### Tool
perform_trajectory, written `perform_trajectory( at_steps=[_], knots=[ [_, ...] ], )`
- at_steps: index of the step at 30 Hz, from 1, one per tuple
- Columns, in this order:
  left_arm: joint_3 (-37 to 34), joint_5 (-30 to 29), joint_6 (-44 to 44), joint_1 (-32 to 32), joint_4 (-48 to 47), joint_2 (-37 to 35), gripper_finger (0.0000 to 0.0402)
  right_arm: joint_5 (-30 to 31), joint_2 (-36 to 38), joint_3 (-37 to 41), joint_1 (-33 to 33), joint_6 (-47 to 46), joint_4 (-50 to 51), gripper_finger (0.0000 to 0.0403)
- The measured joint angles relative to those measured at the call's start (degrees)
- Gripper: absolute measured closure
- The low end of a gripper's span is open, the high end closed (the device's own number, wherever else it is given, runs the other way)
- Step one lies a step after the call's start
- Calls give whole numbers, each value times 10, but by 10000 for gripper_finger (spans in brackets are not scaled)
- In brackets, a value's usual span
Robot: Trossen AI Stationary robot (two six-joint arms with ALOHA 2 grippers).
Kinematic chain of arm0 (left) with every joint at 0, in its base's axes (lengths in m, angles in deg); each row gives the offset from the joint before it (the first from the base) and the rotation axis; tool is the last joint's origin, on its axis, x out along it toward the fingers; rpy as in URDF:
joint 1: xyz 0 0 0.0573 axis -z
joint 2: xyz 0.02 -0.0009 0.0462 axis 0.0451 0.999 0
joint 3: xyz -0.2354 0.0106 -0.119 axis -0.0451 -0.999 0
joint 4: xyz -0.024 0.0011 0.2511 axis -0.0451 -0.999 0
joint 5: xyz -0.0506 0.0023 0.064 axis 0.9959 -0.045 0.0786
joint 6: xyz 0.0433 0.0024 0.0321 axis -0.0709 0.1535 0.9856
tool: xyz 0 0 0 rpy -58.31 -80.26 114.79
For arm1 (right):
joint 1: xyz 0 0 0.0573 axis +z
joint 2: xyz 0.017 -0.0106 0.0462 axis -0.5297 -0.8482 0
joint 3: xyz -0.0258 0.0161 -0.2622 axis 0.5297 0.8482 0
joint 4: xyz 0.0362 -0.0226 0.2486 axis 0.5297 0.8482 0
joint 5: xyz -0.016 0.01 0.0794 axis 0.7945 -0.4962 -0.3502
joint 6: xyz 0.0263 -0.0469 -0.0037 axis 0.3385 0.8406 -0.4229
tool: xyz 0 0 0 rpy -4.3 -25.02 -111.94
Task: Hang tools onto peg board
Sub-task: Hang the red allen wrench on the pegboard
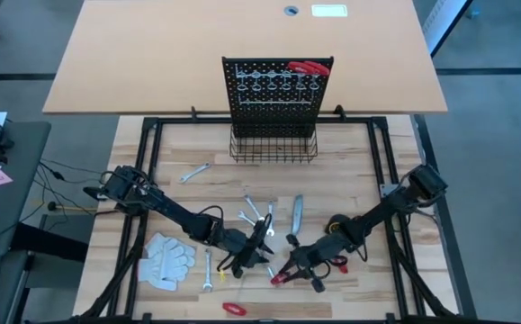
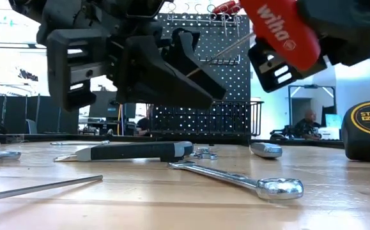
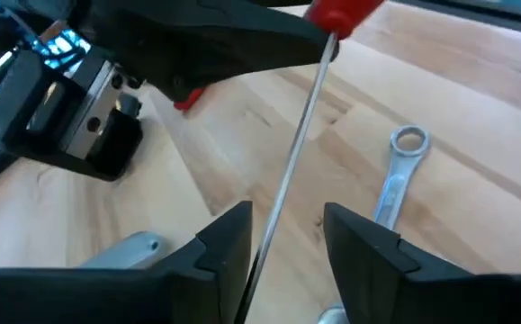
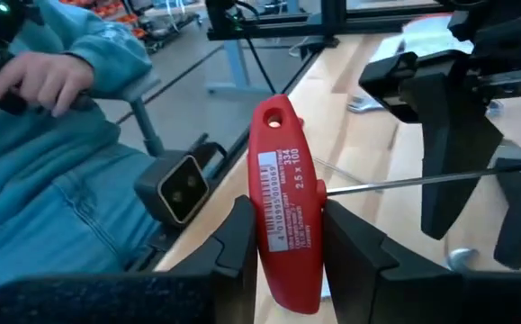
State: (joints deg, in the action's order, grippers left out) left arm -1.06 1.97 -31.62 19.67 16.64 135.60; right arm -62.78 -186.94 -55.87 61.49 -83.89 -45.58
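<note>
My right gripper [image 1: 284, 274] is shut on a red T-handle hex key [image 4: 282, 198], near the table's front middle and above the table. The key's thin steel shaft [image 3: 287, 171] runs from the handle to my left gripper [image 1: 258, 249]. That gripper is open, with one finger on each side of the shaft [image 2: 220, 54]. Whether a finger touches the shaft, I cannot tell. The black peg board [image 1: 276, 90] stands upright at the far side. Silver wrenches and a red tool [image 1: 307, 67] hang on it, and a wire basket [image 1: 273, 148] runs along its base. My right gripper pinches the red handle's two narrow edges [image 4: 284, 236] between its two fingers, at the handle's lower half. The end with the hole [image 4: 273, 117] sticks out past the fingertips. The shaft [image 4: 404, 183] leaves the handle sideways. The key is lifted clear of the table.
On the table lie white gloves [image 1: 166, 261], several silver wrenches [image 1: 194, 173] [image 1: 253, 209] [image 2: 248, 180], a grey utility knife [image 1: 297, 212], a black-handled tool [image 2: 133, 151], a small red tool [image 1: 233, 308] and a yellow-black tape measure [image 2: 367, 131]. A person in blue [image 4: 53, 135] sits beyond the table.
</note>
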Motion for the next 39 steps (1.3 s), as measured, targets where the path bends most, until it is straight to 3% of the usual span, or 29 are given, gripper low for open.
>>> perform_trajectory(
  at_steps=[11,20,23,27,33,39],
  knots=[
    [0,0,-34,10,54,0,324,14,1,0,-20,-57,-43,307],
    [9,-13,-78,15,43,0,349,11,1,-1,-52,-119,-48,308],
    [9,-15,-110,15,42,0,371,15,1,-1,-54,-116,-47,309],
    [8,-13,-148,19,37,2,398,42,2,-1,-55,-103,-40,354],
    [8,-25,-222,18,41,2,401,55,13,-1,-55,-69,-17,353],
    [10,-52,-277,18,61,1,401,97,90,-1,-36,4,82,346]
  ],
)
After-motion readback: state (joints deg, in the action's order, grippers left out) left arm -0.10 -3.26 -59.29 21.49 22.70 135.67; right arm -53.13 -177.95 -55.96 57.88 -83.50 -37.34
